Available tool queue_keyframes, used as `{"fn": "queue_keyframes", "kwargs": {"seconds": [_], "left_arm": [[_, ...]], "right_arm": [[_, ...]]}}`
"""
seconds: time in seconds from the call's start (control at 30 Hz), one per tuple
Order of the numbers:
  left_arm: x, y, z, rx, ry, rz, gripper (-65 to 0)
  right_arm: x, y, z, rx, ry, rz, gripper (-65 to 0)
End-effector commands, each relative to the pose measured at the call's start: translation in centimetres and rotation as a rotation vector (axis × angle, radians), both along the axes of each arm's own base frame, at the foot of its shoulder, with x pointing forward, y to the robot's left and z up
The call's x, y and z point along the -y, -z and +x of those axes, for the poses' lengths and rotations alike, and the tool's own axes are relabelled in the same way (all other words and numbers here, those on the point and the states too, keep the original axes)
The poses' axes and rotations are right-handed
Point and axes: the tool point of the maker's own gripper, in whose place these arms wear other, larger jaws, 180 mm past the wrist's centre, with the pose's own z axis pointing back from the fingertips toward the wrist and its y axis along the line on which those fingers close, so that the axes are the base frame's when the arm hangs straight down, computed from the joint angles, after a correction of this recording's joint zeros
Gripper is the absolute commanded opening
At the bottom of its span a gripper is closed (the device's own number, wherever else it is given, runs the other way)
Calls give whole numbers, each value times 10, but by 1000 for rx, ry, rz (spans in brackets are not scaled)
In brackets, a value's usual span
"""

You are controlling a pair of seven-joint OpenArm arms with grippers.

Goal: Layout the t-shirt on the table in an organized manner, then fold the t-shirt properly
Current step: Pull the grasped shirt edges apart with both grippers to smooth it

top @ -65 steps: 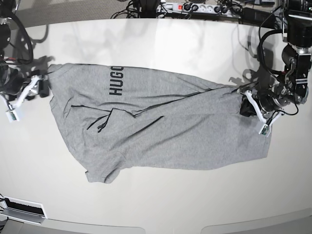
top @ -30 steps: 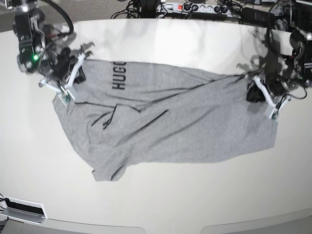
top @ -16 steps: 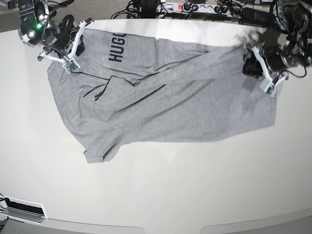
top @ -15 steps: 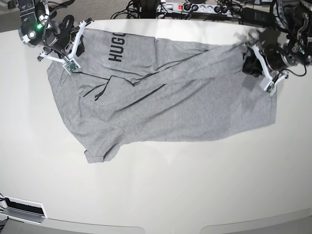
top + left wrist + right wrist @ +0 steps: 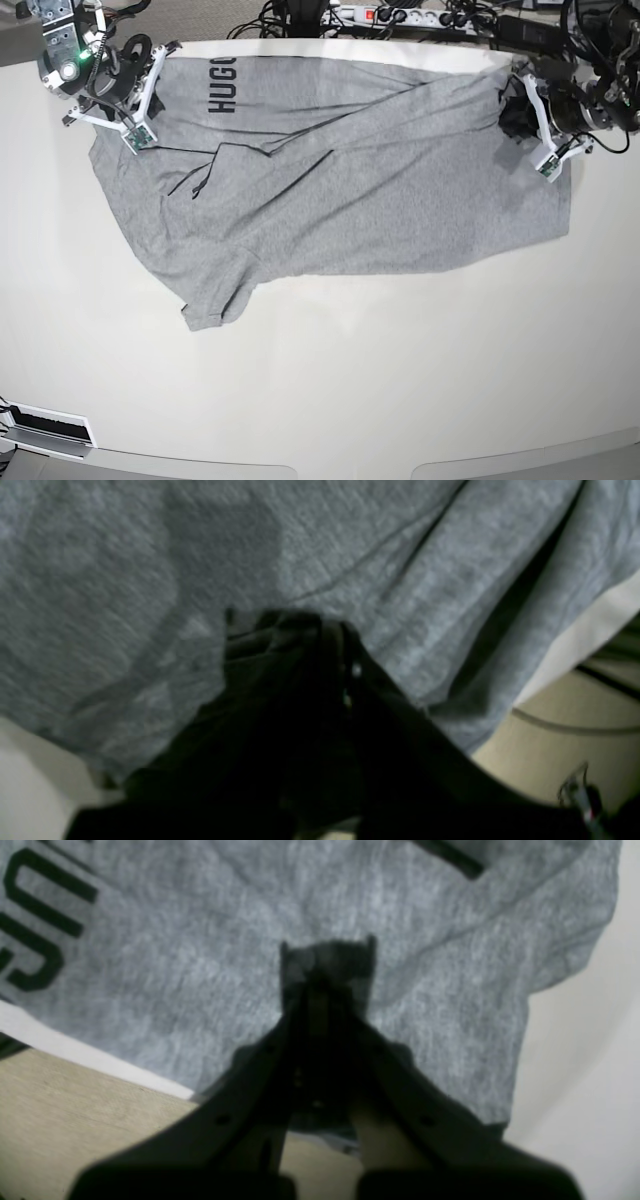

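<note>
Still laying out — shirt [image 5: 340,190] spread but creased across the counter [image 5: 330,390] toward 12 o'clock, one sleeve crumpled at 8. Left fingers [image 5: 515,115] and right fingers [image 5: 150,85] clenched on opposite shirt ends. Smoothing and all folding left.

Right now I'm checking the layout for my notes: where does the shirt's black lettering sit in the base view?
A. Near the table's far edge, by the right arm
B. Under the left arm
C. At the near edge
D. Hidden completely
A: the black lettering lies on the t-shirt at the far edge, beside the right gripper.
</note>
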Motion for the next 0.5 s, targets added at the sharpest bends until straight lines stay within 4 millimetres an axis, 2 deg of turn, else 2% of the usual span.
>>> {"fn": "queue_keyframes", "kwargs": {"seconds": [0.0, 0.3, 0.47], "left_arm": [[-19, 2, -11, -53, 31, 95, -650], [-34, -4, -10, -61, 28, 158, -650], [-35, -17, -1, -35, 38, 144, -650]], "right_arm": [[24, -2, -12, -57, 2, -100, -650], [27, -4, -16, -79, 6, -122, -650], [18, -19, 0, -15, -15, -109, -650]]}}
